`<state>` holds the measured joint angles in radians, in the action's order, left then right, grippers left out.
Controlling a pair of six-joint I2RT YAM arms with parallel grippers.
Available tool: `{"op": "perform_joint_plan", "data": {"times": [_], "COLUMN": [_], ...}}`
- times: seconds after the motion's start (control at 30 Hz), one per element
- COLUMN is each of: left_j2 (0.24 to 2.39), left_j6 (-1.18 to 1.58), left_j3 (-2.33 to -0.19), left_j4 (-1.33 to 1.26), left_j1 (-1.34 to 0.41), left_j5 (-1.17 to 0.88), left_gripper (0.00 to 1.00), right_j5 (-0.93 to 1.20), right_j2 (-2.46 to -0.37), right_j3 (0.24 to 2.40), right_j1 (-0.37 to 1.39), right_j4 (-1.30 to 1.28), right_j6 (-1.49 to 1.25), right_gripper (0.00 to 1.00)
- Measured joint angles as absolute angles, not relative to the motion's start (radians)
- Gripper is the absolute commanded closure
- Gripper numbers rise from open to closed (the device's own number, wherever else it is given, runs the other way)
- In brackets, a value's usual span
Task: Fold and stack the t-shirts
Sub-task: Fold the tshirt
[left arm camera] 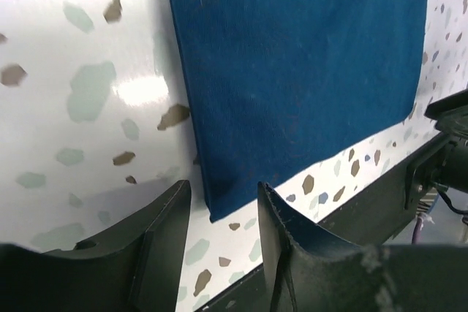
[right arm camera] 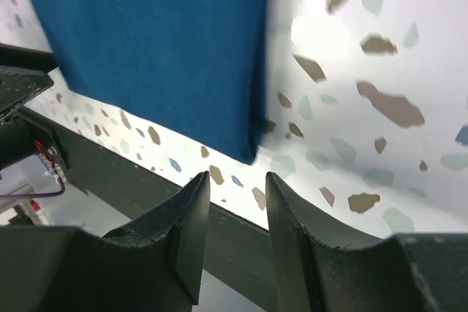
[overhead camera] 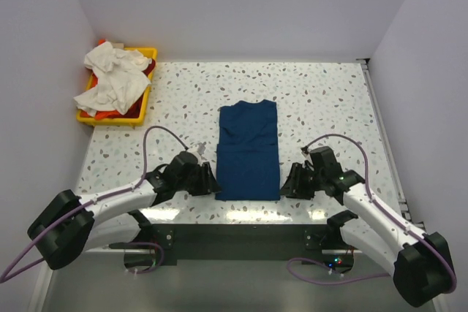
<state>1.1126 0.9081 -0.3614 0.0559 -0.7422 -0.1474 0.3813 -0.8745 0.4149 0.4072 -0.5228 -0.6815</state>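
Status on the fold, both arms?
Left tool open at near-left corner of navy t-shirt. Right tool open at near-right corner. Shirt flat, folded narrow. Nothing blocking.

Speckled table [overhead camera: 329,100], white with brown and green flecks, is carrying two things. A navy shirt [overhead camera: 249,151] is lying flat at centre, folded into a long rectangle, hem just short of the near edge. A yellow tray [overhead camera: 143,104] is sitting at the far-left corner, well apart.
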Motion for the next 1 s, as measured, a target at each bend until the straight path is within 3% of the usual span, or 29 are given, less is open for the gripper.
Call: {"op": "perform_joint_plan", "data": {"times": [1.0], "left_j2": [1.131], "left_j6": [1.064], "left_j3": [-0.280], "left_j4": [-0.042], "left_j1": [-0.850], "left_j5": [-0.153], "left_gripper": [0.68], "right_j5": [0.429], "right_j2": [-0.855], "right_j3": [0.220], "right_j1": [0.415], "right_j4": [-0.297], "right_j6": [-0.889], "right_gripper": [0.60]}}
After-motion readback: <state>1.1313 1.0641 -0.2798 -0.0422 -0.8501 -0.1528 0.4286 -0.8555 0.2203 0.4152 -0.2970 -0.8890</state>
